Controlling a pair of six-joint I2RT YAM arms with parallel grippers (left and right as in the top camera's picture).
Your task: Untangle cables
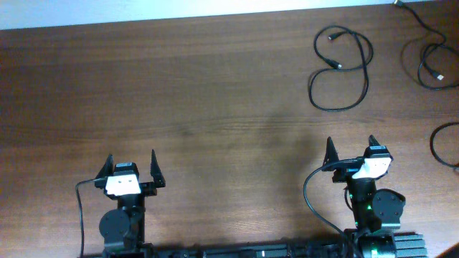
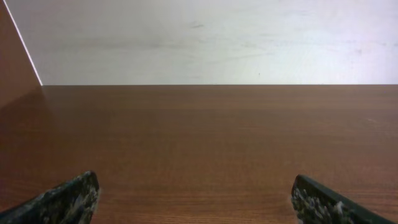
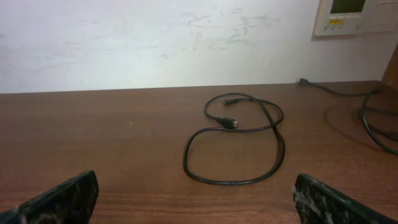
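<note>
Wooden table (image 1: 179, 107) holds loose cables (image 1: 336, 67); left tool (image 1: 131, 158) and right tool (image 1: 351, 141) both spread apart.

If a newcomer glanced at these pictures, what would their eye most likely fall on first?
A looped black cable lying loose on the far right of the wooden table, ahead of the right gripper, draws the eye first. A second cable and a third cable lie at the right edge, partly cut off by the frame. The left gripper and the right one both sit open and empty at the near edge.
</note>
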